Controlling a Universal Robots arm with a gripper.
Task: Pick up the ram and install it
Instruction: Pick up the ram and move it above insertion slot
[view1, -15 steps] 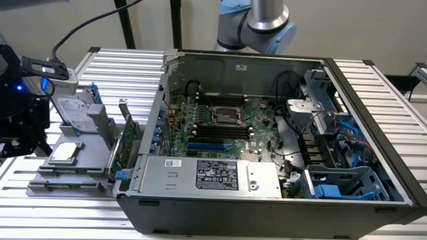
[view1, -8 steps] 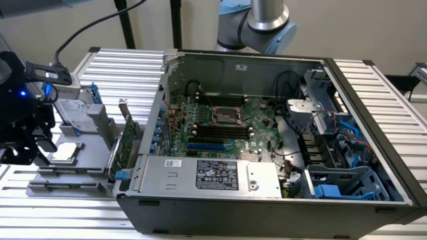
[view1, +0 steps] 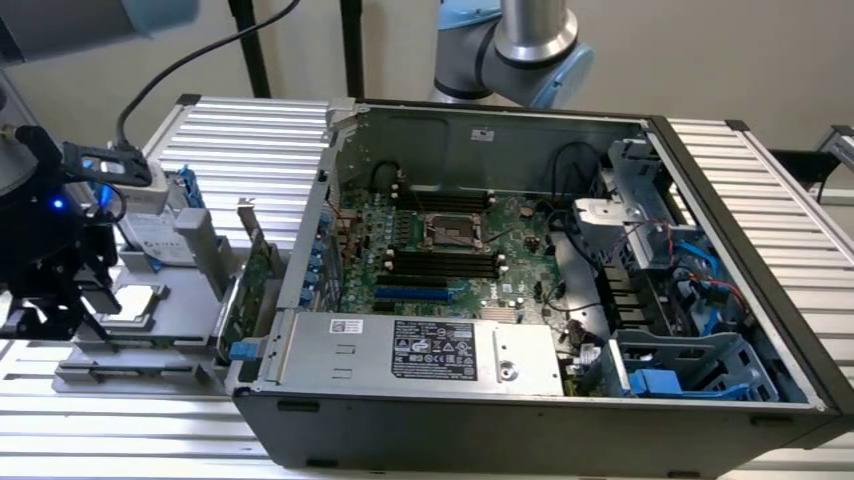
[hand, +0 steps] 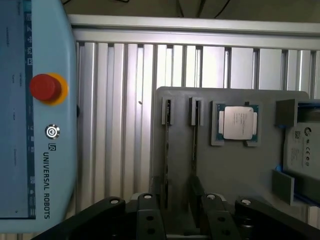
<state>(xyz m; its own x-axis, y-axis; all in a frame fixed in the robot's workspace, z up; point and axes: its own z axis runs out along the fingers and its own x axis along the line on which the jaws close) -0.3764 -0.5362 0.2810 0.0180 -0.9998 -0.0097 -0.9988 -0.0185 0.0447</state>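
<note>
Pincer (hand: 179, 184): black, fingers spread apart, a ram strip in its tray slot showing between them. It hangs low over one end of the grey tray (hand: 235, 180).

Ram (hand: 194, 150): a thin dark strip seen edge-on, standing in a tray slot, with one end running under a pincer finger; contact cannot be told. A second strip (hand: 166, 150) of the same look stands in the neighbouring slot, parallel to it.

Processor chip (hand: 238, 122): lies flat in its own tray recess, just beside the slots.

Hard drive (hand: 302, 150): sits at the tray's far side, beyond the chip.

Control tablet (hand: 45, 100): pale blue with a red button (hand: 45, 87), lying on the ribbed metal counter (hand: 115, 125).

In the exterior view, the pincer (view1: 60, 315) and tray (view1: 160, 345) sit at nine o'clock of the open computer case (view1: 534, 420). An upright green card (view1: 247, 290) stands between them, and the motherboard (view1: 454, 240) lies inside the case.
</note>
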